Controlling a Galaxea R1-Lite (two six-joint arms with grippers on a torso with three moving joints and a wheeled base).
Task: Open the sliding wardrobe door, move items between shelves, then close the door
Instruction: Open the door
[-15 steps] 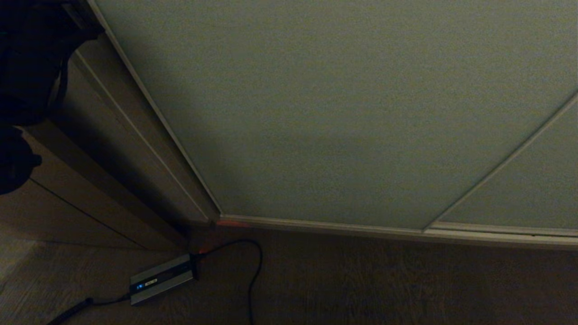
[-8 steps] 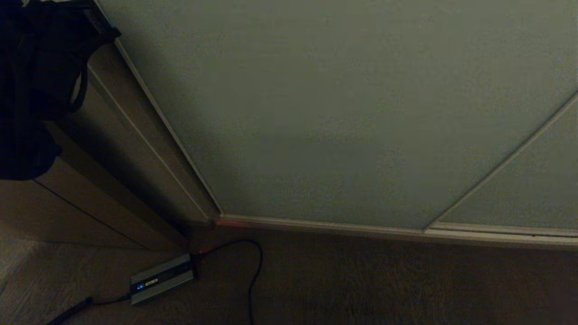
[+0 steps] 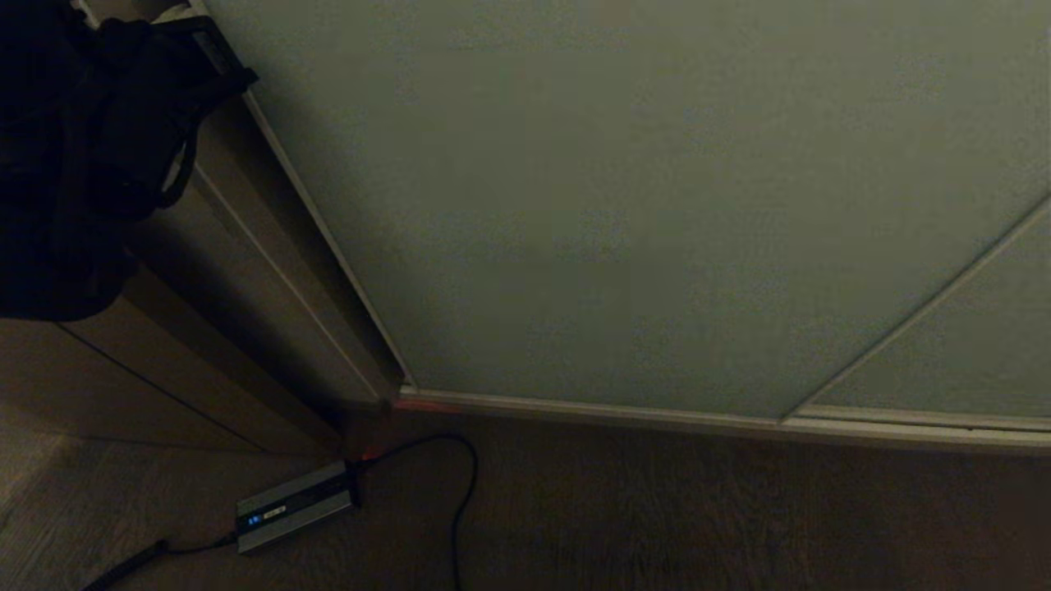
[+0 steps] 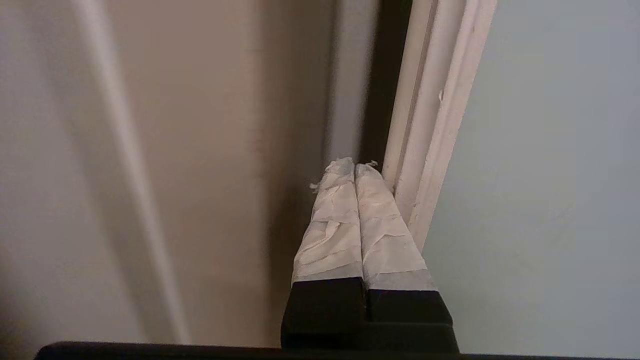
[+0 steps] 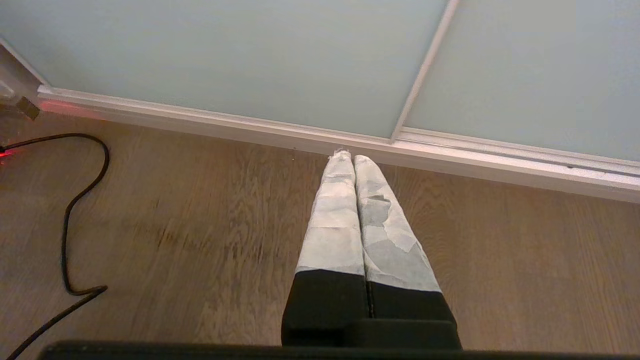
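White-taped left tool [image 4: 355, 167] pinched shut, empty, tip in the gap beside the sliding wardrobe door [image 3: 624, 205] frame [image 4: 430, 125]. Door barely open. Risk: tip slips off the slim frame or jams against the brown side panel [image 4: 200, 150]. Right tool [image 5: 350, 159] shut, parked over the floor [image 5: 200, 225].

Two door panels [image 3: 624, 205], one cable [image 3: 460, 492]

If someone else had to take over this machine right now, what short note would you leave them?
Left tool: shut, empty, tips at the pale frame edge of the sliding wardrobe door, beside the brown side panel.
Right tool: shut, empty, parked pointing down over the wood floor near the floor track.
Door looks closed or nearly so; toys and shelves not visible.
Left to do: cannot tell from here; check inside.
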